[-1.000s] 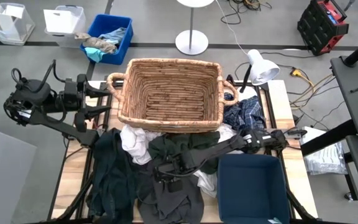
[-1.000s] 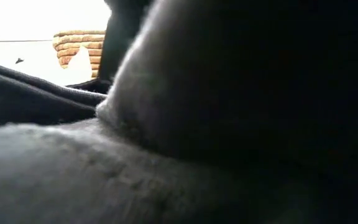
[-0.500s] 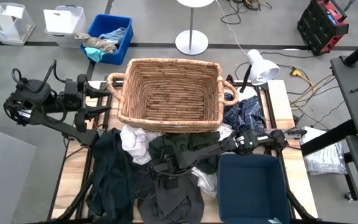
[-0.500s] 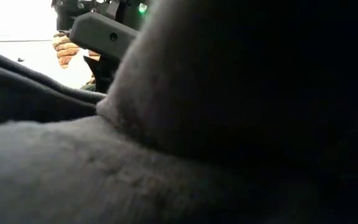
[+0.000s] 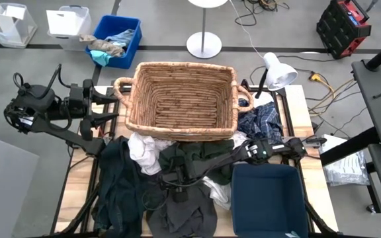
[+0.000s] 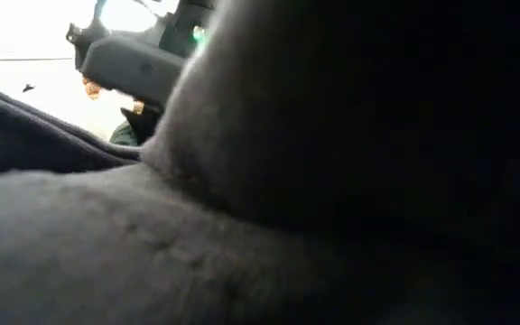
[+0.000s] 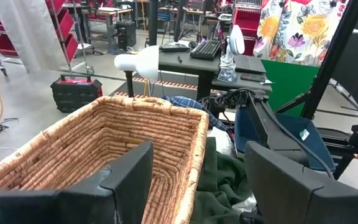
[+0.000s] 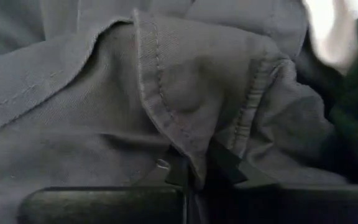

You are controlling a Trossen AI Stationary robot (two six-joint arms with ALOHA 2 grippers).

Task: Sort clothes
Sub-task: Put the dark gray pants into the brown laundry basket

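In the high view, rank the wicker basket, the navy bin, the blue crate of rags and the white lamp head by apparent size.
1. wicker basket
2. navy bin
3. blue crate of rags
4. white lamp head

No readable text, labels, numbers in any view; low view mostly blocked.

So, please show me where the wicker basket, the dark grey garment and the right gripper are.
wicker basket (image 5: 180, 99): high view, woven floor.
dark grey garment (image 8: 79, 124): right wrist view, hemmed fold.
right gripper (image 5: 175, 192): high view, fingertips on cloth.
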